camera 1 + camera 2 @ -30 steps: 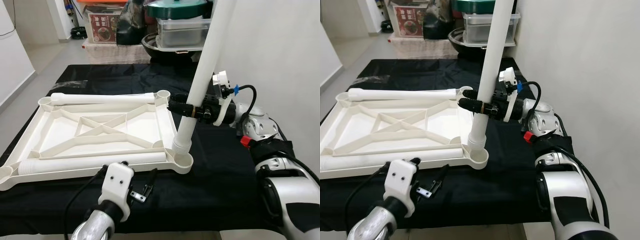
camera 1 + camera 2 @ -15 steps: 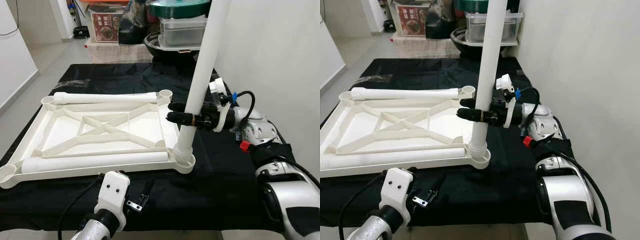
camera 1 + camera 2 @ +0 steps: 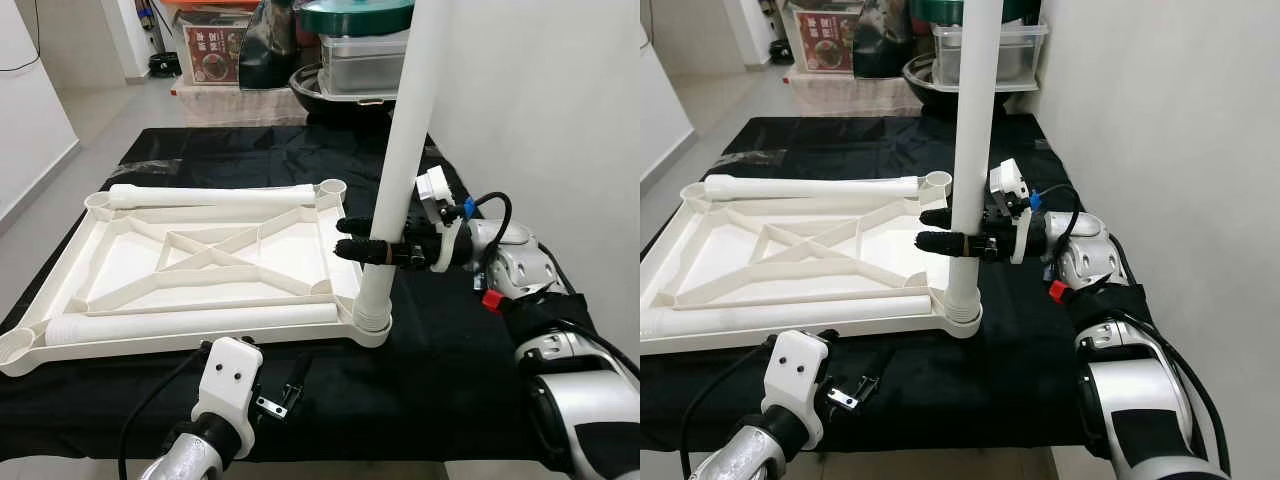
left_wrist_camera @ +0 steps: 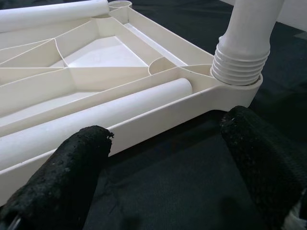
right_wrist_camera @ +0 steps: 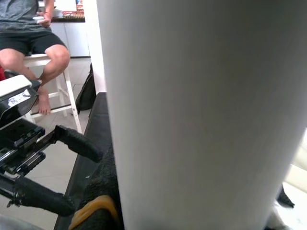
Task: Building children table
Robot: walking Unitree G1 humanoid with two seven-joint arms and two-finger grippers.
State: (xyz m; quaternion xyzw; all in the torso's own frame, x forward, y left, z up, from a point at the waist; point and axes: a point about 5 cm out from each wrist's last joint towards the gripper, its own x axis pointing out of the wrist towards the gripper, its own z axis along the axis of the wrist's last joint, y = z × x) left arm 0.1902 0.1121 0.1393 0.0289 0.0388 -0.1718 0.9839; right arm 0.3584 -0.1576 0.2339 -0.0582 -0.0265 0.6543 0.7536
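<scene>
The white table leg (image 3: 400, 170) stands upright in the corner socket of the upturned white tabletop (image 3: 130, 270), just below the right gripper (image 3: 352, 248), whose black fingers are clamped around its lower shaft. It looks like light, stiff, smooth hollow plastic, best held low near the ribbed end. The left gripper (image 4: 163, 163) hovers spread and empty by that corner. Two loose legs (image 3: 200, 325) lie across the tabletop; storage bins (image 3: 365, 70) stand beyond.
</scene>
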